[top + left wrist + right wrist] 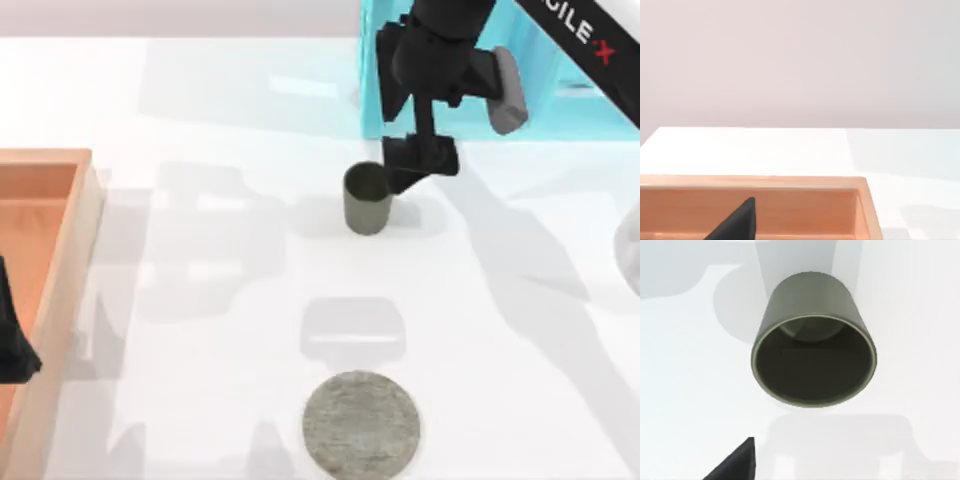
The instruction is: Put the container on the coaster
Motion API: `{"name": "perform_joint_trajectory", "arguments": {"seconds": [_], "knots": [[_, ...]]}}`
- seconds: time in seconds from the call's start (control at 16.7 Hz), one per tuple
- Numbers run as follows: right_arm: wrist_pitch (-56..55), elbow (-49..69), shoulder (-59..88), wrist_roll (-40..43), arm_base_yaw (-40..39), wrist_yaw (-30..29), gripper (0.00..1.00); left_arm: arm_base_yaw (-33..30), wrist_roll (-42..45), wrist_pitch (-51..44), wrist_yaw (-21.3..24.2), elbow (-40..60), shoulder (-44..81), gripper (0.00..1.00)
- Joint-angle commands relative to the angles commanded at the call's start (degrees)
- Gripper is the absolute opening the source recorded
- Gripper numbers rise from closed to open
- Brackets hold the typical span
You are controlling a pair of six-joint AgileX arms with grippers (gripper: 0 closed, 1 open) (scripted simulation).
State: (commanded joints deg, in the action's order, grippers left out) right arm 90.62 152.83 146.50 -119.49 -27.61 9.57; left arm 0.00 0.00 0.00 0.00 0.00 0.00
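The coaster (361, 424), a flat speckled grey disc, lies nearest the top view's lower edge, a little right of centre, its lowest rim just about at the frame's border. Bare white surface (220, 300) spreads around it on all sides, and a wide open stretch separates it from the container (367, 199), which stands upright farther back, well apart from the disc and roughly in line with it.

The right tool (420, 160) hangs just beside the container's rim on its far right side, reaching down from the dark arm at the upper right. From the right wrist view the container (812, 357) is seen from above, its mouth open and hollow, with one dark fingertip (735, 462) showing in the corner, apart from the cup wall. Whether the fingers are spread or closed cannot be told; nothing is visibly held.

A pale blue block (580, 110) rises behind the right arm at the back of the surface.

At the left edge a wooden tray (70, 260) sits with its raised wall facing the open middle. The left tool (15, 345) is parked over the tray; its finger gap cannot be made out.
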Motion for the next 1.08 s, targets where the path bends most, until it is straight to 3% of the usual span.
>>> {"name": "perform_joint_trajectory", "arguments": {"seconds": [0.42, 0.84, 1.08], "knots": [[-2.4, -2.4, -0.4, 0.0, 0.0, 0.0, 1.0, 0.0, 0.0, 0.0, 0.0, 0.0, 0.0, 1.0], [-20.6, -22.1, -1.7, -1.5, -1.6, -0.1, 1.0, 0.0, 0.0, 0.0, 0.0, 0.0, 0.0, 1.0], [-24.6, -26.1, -1.9, -2.1, -2.1, -0.2, 1.0, 0.0, 0.0, 0.0, 0.0, 0.0, 0.0, 1.0]]}}
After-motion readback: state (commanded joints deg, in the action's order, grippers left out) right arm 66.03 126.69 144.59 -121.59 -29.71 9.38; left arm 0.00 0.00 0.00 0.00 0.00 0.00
